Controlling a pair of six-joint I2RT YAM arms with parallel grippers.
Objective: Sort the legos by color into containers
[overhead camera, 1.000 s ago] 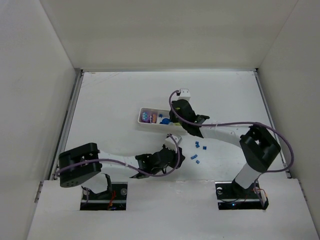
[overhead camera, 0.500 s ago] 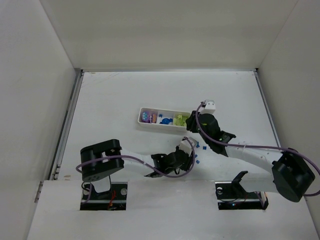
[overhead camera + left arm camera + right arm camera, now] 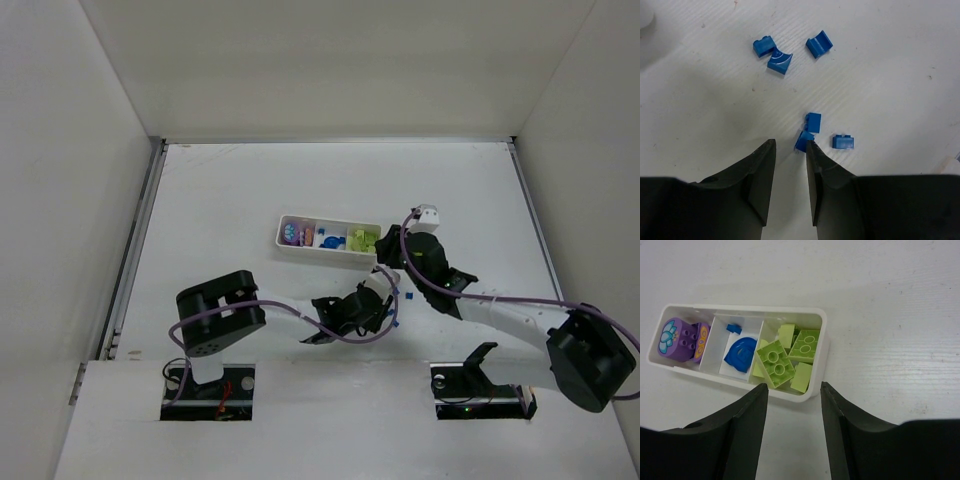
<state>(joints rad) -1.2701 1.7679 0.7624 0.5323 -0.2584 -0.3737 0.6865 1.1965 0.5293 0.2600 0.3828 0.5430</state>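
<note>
Left wrist view: loose blue legos (image 3: 813,122) on the table (image 3: 890,75), the nearest blue brick (image 3: 803,140) just off one fingertip of the left gripper (image 3: 790,145), jaws narrowly parted, empty. Right gripper (image 3: 793,387), spread and empty, hangs over the tray's (image 3: 740,308) near rim by the yellow-green bricks (image 3: 774,364).

Light is bright, soft and even in all three views, falling from above. Seen from overhead, the white table (image 3: 220,190) is close to washing out, with only faint, short shadows; the side walls read greyer. In the left wrist view a broad grey shadow lies ahead and left of the left gripper (image 3: 790,144), which is black and featureless, while the blue bricks (image 3: 819,44) are sharp. In the right wrist view the tray (image 3: 821,347) holds soft inner shadows, and the right gripper (image 3: 793,386) is dark.
</note>
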